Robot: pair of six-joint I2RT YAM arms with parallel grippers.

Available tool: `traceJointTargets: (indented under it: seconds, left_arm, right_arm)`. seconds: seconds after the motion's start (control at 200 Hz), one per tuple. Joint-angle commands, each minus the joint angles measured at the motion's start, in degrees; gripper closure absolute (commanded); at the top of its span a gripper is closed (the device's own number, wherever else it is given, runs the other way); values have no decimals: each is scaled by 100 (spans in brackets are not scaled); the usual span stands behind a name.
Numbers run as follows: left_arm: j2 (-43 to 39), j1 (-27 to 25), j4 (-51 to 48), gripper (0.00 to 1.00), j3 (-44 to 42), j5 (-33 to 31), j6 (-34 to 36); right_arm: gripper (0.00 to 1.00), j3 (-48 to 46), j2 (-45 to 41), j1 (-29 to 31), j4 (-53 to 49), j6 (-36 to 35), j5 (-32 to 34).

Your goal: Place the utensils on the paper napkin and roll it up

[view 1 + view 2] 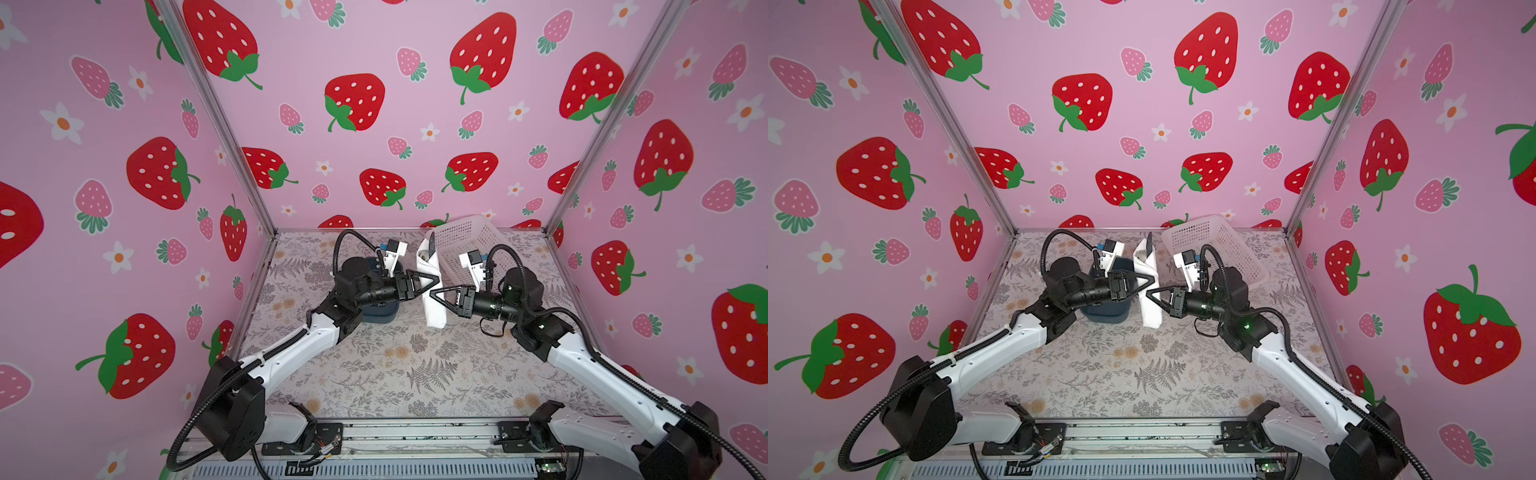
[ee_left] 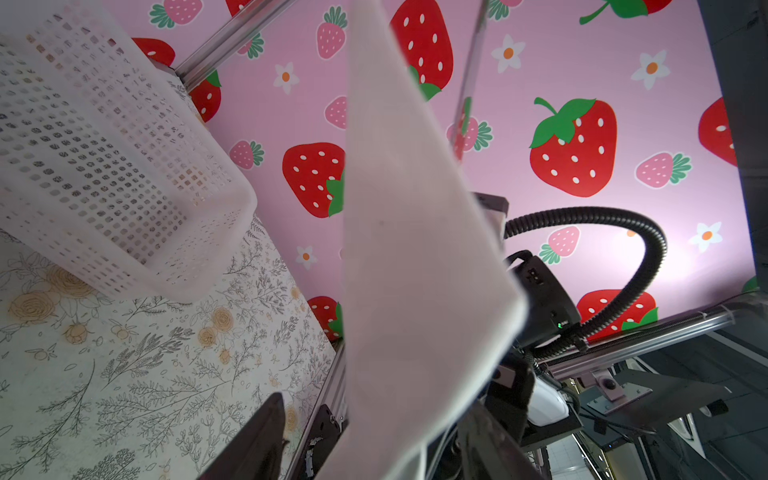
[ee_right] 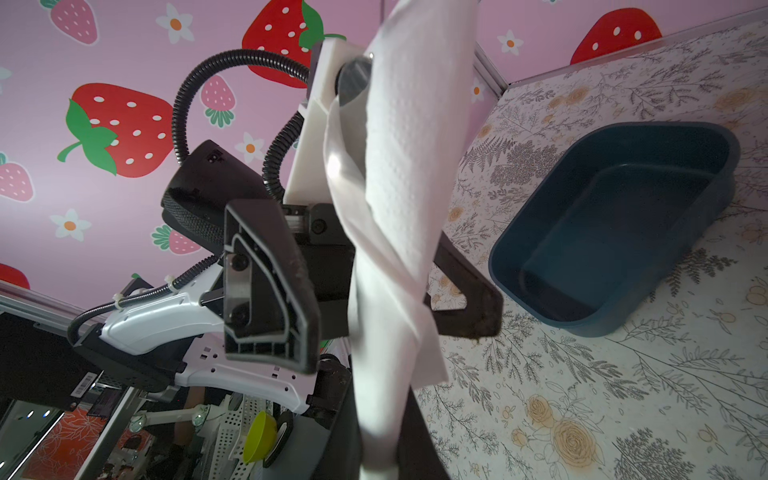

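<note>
Above the table [image 1: 395, 365], the paper napkin [image 1: 433, 316] stands rolled, utensils [image 1: 1149, 242] poking from its top. My right hand [image 1: 436, 296] pinches it; my left hand [image 1: 430, 282] is spread open around it. The rolling seems finished; next I must lay it down softly.

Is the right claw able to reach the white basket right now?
Probably yes: the white basket sits just behind the right claw with nothing between them, though that claw is shut on the rolled napkin.
</note>
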Motion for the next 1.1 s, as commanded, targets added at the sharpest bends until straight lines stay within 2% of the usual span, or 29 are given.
traceJointTargets:
  seconds: [0.0, 0.135, 0.205, 0.33, 0.56, 0.895, 1.096]
  left_arm:
    - [4, 3, -37, 31, 40, 333, 156]
    - [-4, 3, 128, 34, 25, 386, 62]
    - [8, 5, 173, 40, 73, 439, 52]
    - [-12, -1, 326, 57, 57, 416, -10]
    - [-100, 3, 390, 72, 16, 296, -36]
    - [-64, 3, 526, 74, 25, 240, -113]
    - [-24, 3, 558, 68, 58, 245, -133]
  right_arm:
    - [87, -44, -197, -40, 451, 80, 37]
    - [87, -70, -186, -49, 499, 120, -12]
    - [87, -77, -184, -55, 502, 116, -37]
    - [87, -88, -201, -57, 519, 126, -35]
    - [87, -105, -219, -68, 498, 124, -93]
    - [86, -121, -243, -93, 482, 80, -261]
    - [86, -130, -211, -92, 493, 56, -335]
